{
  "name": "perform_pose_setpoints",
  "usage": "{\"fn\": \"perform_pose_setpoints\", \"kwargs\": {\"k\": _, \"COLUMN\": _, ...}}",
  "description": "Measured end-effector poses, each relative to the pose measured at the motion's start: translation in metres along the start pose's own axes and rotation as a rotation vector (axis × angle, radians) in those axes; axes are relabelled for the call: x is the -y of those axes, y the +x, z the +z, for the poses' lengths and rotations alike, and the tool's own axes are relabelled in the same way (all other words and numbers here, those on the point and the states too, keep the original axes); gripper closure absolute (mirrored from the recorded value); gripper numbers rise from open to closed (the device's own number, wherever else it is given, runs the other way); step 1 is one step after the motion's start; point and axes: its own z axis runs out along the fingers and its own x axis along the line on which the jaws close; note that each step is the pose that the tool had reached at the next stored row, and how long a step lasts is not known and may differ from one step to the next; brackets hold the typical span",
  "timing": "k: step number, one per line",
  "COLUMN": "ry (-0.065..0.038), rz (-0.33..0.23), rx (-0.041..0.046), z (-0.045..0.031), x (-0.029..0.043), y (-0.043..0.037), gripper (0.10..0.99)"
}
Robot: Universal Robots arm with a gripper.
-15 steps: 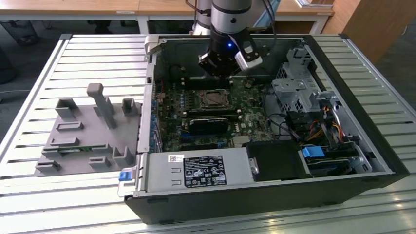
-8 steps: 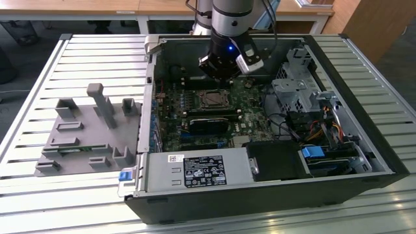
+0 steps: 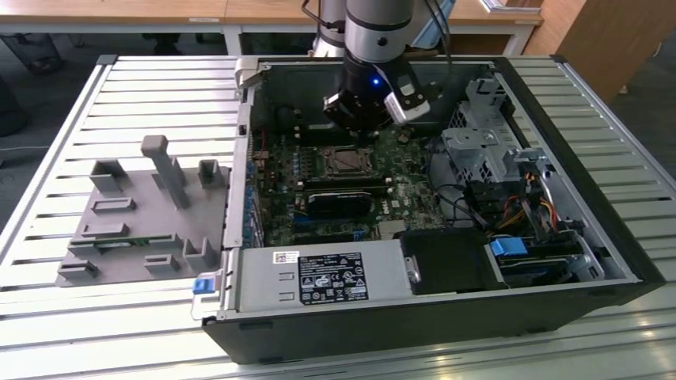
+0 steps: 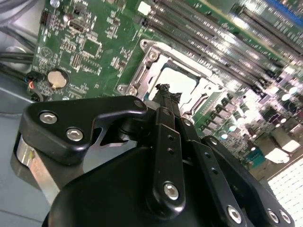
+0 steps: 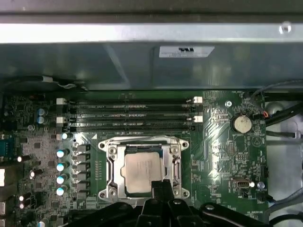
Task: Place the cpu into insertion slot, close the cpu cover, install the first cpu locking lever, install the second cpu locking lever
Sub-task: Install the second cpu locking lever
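Observation:
The cpu [image 5: 143, 171] lies flat in the insertion slot [image 3: 343, 162], its silvery face showing in both wrist views [image 4: 176, 81]. The cpu cover [image 5: 111, 156], a silver frame, lies down around the chip [image 4: 142, 71]. I cannot make out the locking levers from the frame's edges. My gripper [image 5: 161, 185] hangs just above the socket's near edge, its black fingertips [image 4: 165, 90] pressed together with nothing between them. In the exterior view the gripper [image 3: 357, 127] is inside the open computer case, just behind the socket.
Long black memory slots [image 5: 132, 113] run beside the socket, and a coin battery [image 5: 242, 124] sits on the board. The case wall [image 5: 142, 56] rises behind. A power supply [image 3: 322, 277] and drive cage [image 3: 480, 150] crowd the case. A grey fixture [image 3: 138, 214] lies at the exterior view's left.

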Motion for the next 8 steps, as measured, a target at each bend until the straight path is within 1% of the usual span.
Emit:
{"fn": "perform_pose_setpoints", "kwargs": {"k": 6, "ry": -0.001, "rz": 0.000, "rx": -0.0030, "z": -0.0007, "x": 0.0140, "y": -0.0005, "gripper": 0.980}}
{"fn": "perform_pose_setpoints", "kwargs": {"k": 7, "ry": -0.005, "rz": 0.001, "rx": -0.0056, "z": -0.0006, "x": 0.0153, "y": -0.0005, "gripper": 0.980}}
{"fn": "perform_pose_setpoints", "kwargs": {"k": 8, "ry": -0.012, "rz": 0.001, "rx": -0.0098, "z": -0.0003, "x": 0.0159, "y": -0.0005, "gripper": 0.980}}
